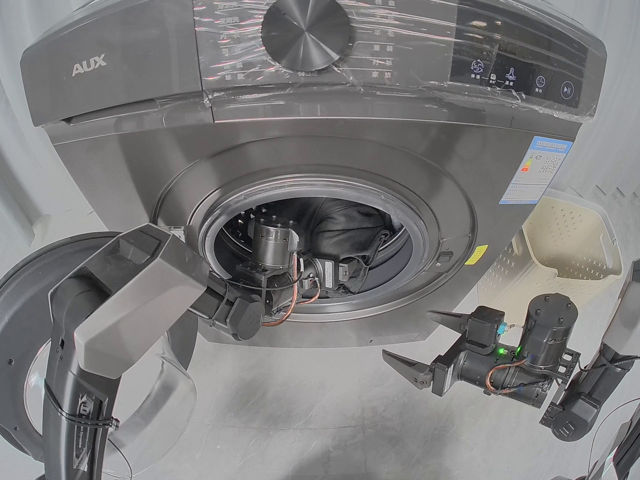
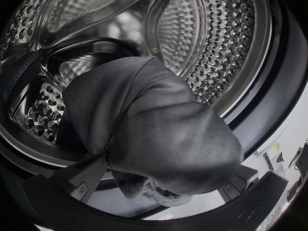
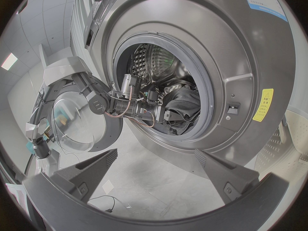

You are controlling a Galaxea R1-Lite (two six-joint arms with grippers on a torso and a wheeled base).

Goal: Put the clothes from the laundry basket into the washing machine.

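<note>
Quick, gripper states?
Left gripper: open inside the perforated steel drum, dark grey fabric garment bunched between its fingers.
Right gripper: open, holding nothing.

Floor (image 1: 300,408) w/ washer (image 1: 133,161) & laundry basket (image 1: 573,241).

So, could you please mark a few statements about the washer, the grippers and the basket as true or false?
1. The door is open. True.
2. The right gripper is shut. False: it is open and empty, outside the washer.
3. The left gripper is in the drum with a dark garment. True.
4. The basket stands to the washer's left. False: it stands to its right.
</note>
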